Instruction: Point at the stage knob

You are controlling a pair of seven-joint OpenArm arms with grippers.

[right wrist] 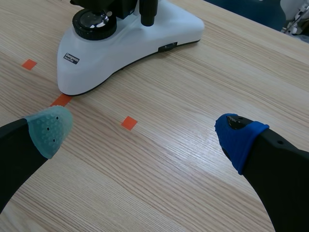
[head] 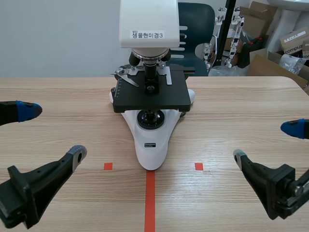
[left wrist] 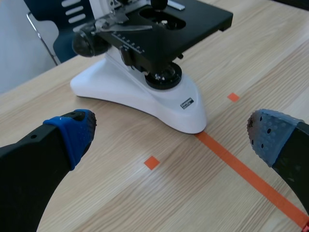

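Nothing of the pointing is done yet, judging by how things lie. Both arms are raised at the near edge of the pale wooden surface (head: 241,106), well apart from the white-bodied microscope with the black square stage (head: 152,140) that stands at the middle. The left hand (head: 53,133) is spread wide, its blue pad and grey pad far apart with only bare wood and an orange tape mark between them. The right hand (head: 266,141) is spread just as wide and pinches nothing.

What I take to be the stage knob (right wrist: 148,12) is the short black cylindrical stem hanging under the stage on the microscope's right flank, just above the white foot. It shows best in the right wrist view, where it lies well ahead of the right hand, beyond the tip of the foot and toward the grey-green pad's side. In the scene view it is largely tucked beneath the stage edge and hard to make out. The left wrist view shows a round black knob on the opposite flank instead, which looks more like a focus control.

All that remains is the whole move: the right hand seems the better placed to do it.
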